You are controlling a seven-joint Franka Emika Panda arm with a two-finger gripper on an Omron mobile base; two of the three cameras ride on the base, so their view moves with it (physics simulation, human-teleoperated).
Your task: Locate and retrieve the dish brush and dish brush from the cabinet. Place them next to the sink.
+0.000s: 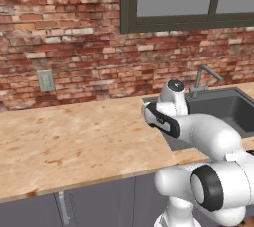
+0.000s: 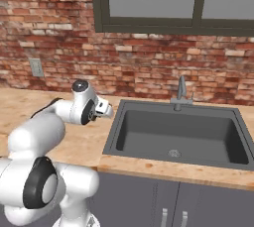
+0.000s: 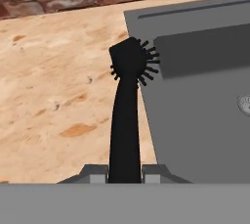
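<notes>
Where the pincer (image 3: 125,174) closes at the foot of the hand view, it holds item one: a black dish brush (image 3: 126,115), matte, with a slim handle flaring slightly toward the grip and a blocky head (image 3: 129,57) ringed on its far side with short stiff spikes. The two fingers (image 3: 95,173) stand nearly together, pressed on either side of the handle's end. The brush juts straight ahead of the pincer, its head over the near left rim of the sink (image 3: 195,120), bristles reaching over the rim.

Item two: sink, dark grey, rectangular, smooth-walled, with a small round metal drain (image 2: 173,153) in its floor and a thin curved metal faucet (image 2: 181,91) at its back edge. It lies ahead and to the right of the pincer.

Item three: countertop (image 1: 69,141), pale wood-grain with orange flecks, flat, spreading to the pincer's left and beneath it.

Arm pose: the white arm (image 1: 208,137) is folded low over the counter, forearm level, its wrist (image 2: 87,107) bent so the hand points forward and down at the sink's left edge.

Surroundings: red-brown brick wall (image 1: 74,32) beyond the pincer, rough-coursed; a grey wall outlet (image 1: 45,80) far to its left; a dark-framed window (image 2: 168,3) above; grey cabinet fronts with metal handles (image 2: 163,216) below the counter.
</notes>
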